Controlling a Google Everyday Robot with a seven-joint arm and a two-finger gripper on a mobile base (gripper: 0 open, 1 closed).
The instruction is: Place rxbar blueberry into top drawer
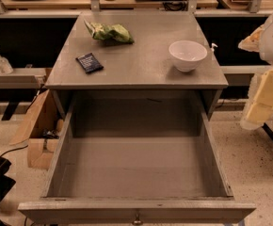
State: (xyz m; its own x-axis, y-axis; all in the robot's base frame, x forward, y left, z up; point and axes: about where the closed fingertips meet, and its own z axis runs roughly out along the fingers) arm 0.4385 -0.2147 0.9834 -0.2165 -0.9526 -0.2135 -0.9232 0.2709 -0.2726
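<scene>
My gripper (262,102) hangs off the right side of the cabinet, beside the pulled-out top drawer (56,159). It is spread fully open. The rxbar blueberry (89,62) lies well off to the gripper's left and farther back, flat on the tabletop (146,72) with its long axis slanted. The white bowl (187,54) sits between, so I judge the reach must pass it.
</scene>
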